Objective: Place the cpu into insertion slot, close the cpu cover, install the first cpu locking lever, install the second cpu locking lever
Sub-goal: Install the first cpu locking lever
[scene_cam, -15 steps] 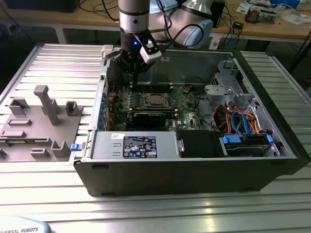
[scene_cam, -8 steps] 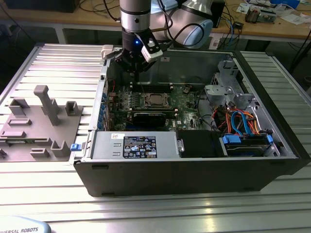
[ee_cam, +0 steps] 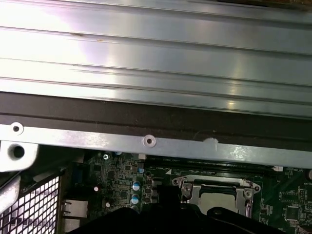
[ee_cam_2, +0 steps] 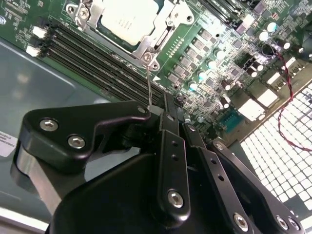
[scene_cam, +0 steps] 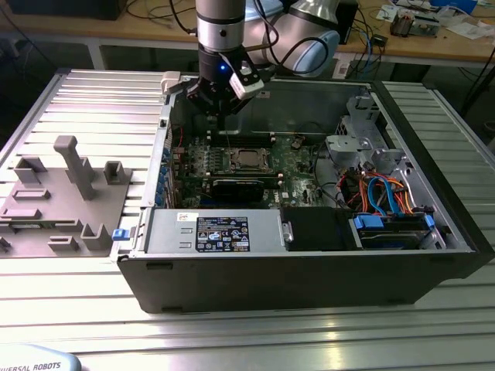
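Note:
The cpu (scene_cam: 249, 158) lies in the insertion slot (scene_cam: 235, 159) on the green board inside the open computer case. Its silver top (ee_cam_2: 127, 17) shows through the cut-out of the cpu cover (ee_cam_2: 152, 45), which lies flat over it. In the first wrist view the cover (ee_cam: 191, 187) frames the chip (ee_cam: 217, 197). A thin wire locking lever (ee_cam_2: 149, 83) stands up from the socket corner. My gripper (ee_cam_2: 174, 116) is shut, and the lever's free end meets the side of its fingertips. In the exterior view the gripper (scene_cam: 220, 120) hangs just behind the socket.
Long black memory slots (ee_cam_2: 97, 56) run beside the socket. A black card (scene_cam: 240, 185) and the power supply (scene_cam: 224, 230) lie in front of it, with drive cables (scene_cam: 383, 193) at the exterior view's right. The case wall (ee_cam: 146, 141) is close by. A grey fixture tray (scene_cam: 62, 193) sits outside.

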Controlling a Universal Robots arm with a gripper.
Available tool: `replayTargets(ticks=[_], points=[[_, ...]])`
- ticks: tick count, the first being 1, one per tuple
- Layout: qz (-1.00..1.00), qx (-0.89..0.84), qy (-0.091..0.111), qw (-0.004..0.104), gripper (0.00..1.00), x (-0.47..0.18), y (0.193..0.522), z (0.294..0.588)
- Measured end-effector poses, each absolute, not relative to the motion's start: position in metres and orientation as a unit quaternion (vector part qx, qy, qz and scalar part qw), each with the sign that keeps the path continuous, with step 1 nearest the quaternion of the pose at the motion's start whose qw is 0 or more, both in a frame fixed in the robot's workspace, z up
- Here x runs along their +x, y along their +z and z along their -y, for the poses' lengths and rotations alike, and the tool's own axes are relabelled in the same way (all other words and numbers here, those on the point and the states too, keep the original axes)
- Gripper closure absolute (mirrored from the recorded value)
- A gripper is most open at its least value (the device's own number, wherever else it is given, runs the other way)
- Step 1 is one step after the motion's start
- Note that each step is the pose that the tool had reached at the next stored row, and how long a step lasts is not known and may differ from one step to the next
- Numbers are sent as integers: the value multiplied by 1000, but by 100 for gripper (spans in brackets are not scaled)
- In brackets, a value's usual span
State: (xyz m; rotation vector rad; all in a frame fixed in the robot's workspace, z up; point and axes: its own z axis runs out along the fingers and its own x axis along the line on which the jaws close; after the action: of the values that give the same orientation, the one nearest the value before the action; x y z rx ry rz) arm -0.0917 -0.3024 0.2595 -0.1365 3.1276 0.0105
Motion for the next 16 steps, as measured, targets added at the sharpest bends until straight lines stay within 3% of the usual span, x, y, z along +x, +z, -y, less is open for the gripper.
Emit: replayTargets(ticks=[16], points=[[-999,-43,4,3,89,-69,259,303]])
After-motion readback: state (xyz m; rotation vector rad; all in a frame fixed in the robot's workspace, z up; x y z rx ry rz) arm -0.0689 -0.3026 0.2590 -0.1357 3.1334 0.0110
